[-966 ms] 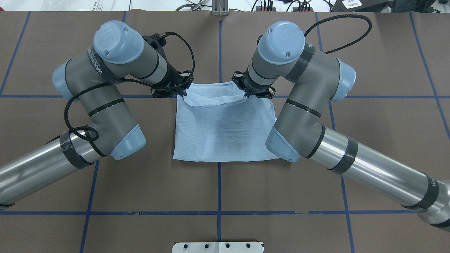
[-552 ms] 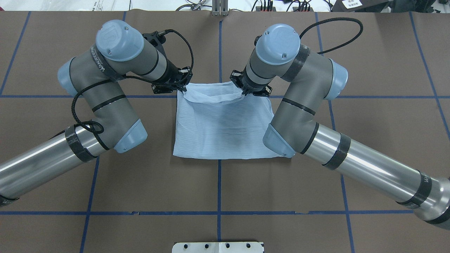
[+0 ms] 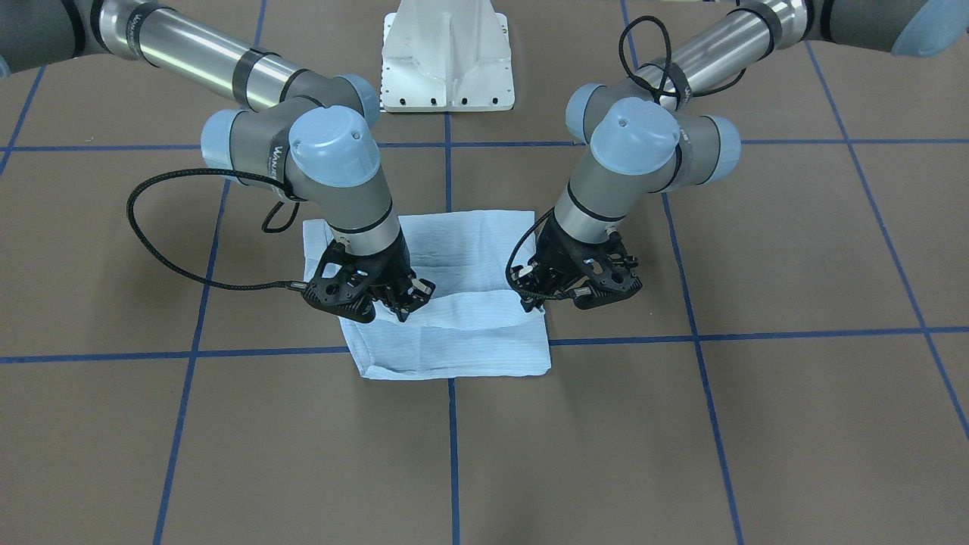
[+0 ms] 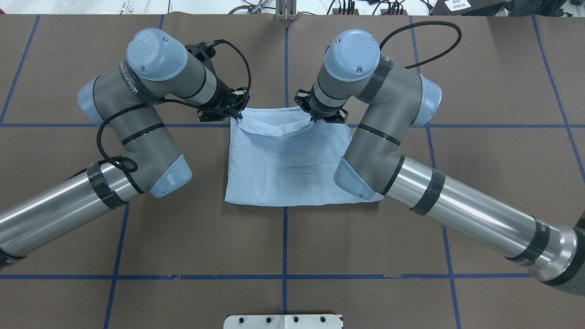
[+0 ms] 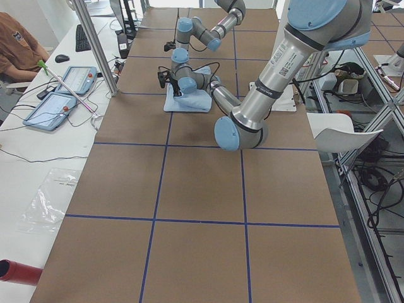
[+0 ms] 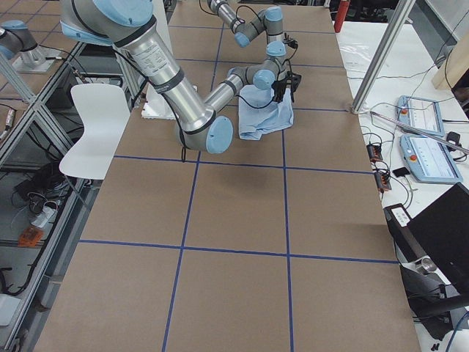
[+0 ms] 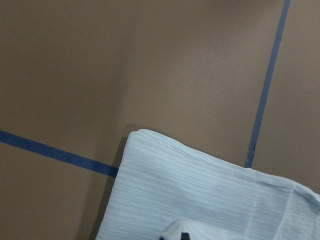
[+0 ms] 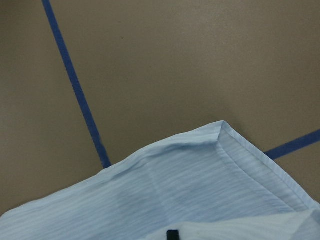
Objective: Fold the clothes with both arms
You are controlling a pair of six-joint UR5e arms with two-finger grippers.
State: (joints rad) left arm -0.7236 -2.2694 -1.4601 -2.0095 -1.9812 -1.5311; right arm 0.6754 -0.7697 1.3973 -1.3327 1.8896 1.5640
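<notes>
Front view: the folded shirt (image 3: 454, 344) lies on the table (image 3: 757, 424), across a blue tape line. The right gripper (image 3: 400, 306) and the left gripper (image 3: 530, 301) are each clamped on its top layer, on the side away from the robot's base.

Overhead view: the gripped layer sags between the grippers as a loose flap.

Wrist views: one shirt corner lies flat on the table in each.

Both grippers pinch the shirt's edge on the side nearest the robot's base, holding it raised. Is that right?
Not quite. The left gripper and right gripper pinch the edge of the shirt on the side farthest from the base, holding it raised; the overhead view shows it.
</notes>
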